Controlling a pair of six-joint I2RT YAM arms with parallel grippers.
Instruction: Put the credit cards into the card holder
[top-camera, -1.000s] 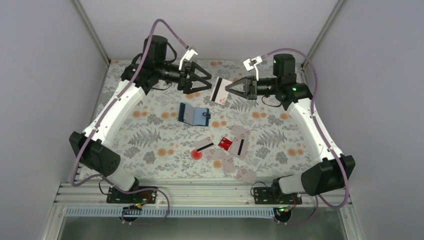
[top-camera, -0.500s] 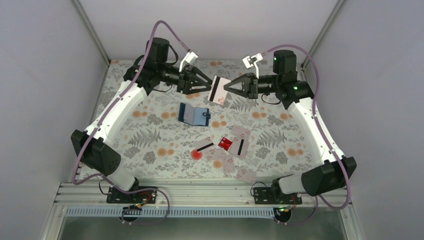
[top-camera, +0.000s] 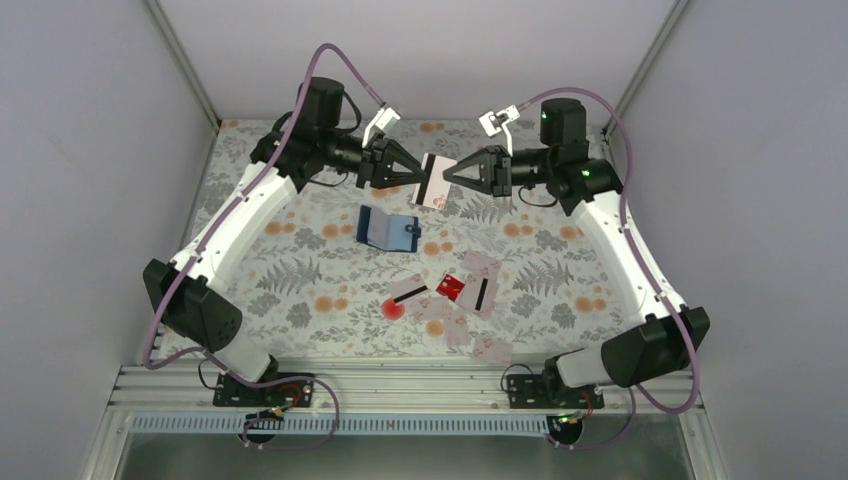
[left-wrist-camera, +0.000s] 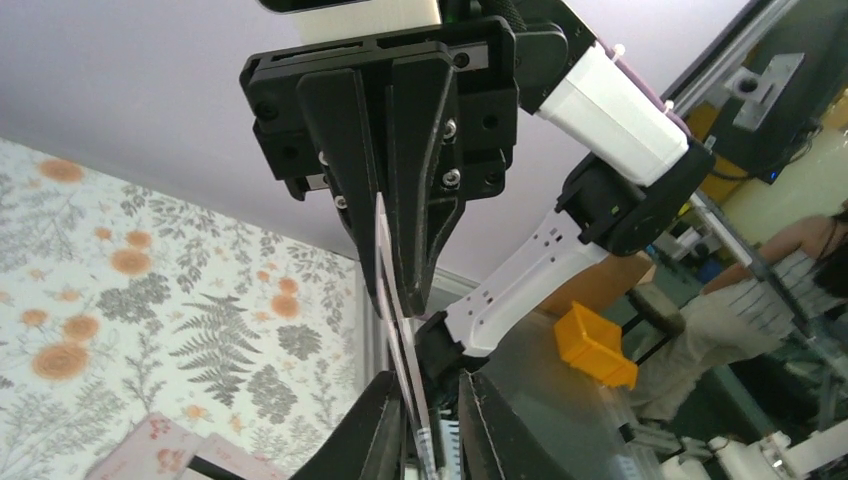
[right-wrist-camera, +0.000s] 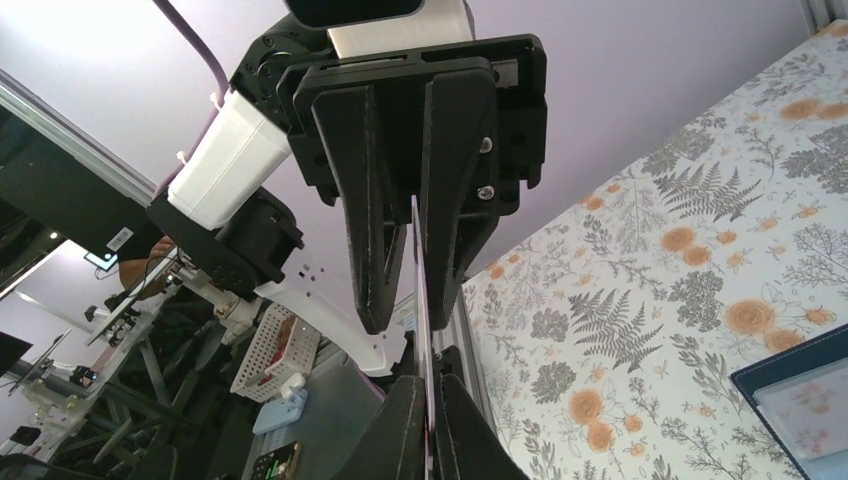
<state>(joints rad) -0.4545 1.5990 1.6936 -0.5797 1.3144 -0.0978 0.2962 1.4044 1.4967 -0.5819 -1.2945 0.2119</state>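
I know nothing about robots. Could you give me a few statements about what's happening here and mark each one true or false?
1. A card is up in the air between the two grippers. True.
2. The holder is shut. False: it lies open on the table.
3. The right gripper is clamped on the raised card. True.
4. The red card is in the holder. False: it lies among loose cards on the table, nearer the arm bases.
5. The left gripper rests on the table. False: it is in the air, with its fingers either side of the raised card's edge and a gap showing.
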